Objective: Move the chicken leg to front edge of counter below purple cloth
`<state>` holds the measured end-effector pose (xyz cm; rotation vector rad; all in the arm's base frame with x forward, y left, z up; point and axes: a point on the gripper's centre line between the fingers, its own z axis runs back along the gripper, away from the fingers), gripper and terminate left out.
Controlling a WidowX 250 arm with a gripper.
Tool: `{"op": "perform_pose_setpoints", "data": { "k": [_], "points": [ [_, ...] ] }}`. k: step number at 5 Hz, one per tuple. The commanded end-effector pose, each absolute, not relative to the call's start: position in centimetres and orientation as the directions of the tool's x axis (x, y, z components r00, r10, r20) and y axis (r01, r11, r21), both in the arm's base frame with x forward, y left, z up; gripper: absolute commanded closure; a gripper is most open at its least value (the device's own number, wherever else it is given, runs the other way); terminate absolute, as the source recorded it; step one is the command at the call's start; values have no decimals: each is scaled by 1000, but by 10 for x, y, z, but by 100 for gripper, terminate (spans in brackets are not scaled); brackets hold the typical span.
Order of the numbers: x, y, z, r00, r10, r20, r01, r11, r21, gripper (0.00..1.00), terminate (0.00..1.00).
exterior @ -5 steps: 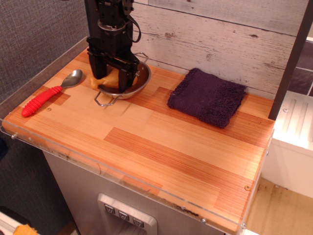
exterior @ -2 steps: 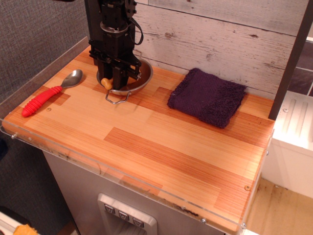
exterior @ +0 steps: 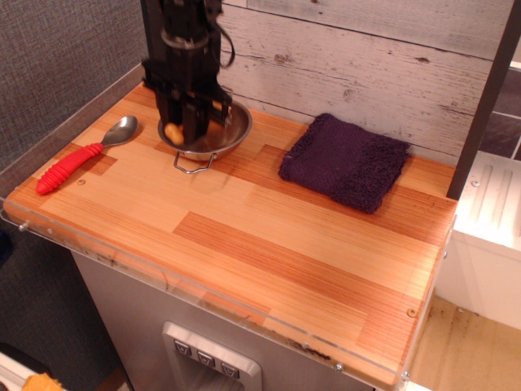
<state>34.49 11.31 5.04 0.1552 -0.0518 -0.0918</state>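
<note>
My black gripper (exterior: 181, 130) hangs over the steel bowl (exterior: 213, 142) at the back left of the wooden counter (exterior: 244, 244). Its fingers are shut on the tan-golden chicken leg (exterior: 173, 132), of which only a small rounded part shows between them. The leg is held inside the bowl's left part. The dark purple cloth (exterior: 345, 160) lies flat at the back right, well apart from the gripper. The counter's front edge below the cloth (exterior: 342, 342) is bare wood.
A spoon with a red handle (exterior: 75, 162) lies at the far left. The bowl has a wire handle (exterior: 192, 166) pointing forward. A clear acrylic rim (exterior: 203, 305) runs along the front. A plank wall stands behind; a dark post (exterior: 484, 98) rises at the right.
The gripper closed on the chicken leg inside the bowl and rose a little with it. The bowl shifted slightly back and right.
</note>
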Motion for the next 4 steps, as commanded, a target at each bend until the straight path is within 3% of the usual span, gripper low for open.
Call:
{"op": "perform_pose_setpoints", "data": {
  "k": [1,3,4],
  "points": [
    [308,78,126,976,-72,205,5,952,306,100,0],
    [267,-17,108,979,-75,191,53,991,120,100,0],
    [253,-37,94,986,-5,165,2,1000,21,100,0]
  ]
}}
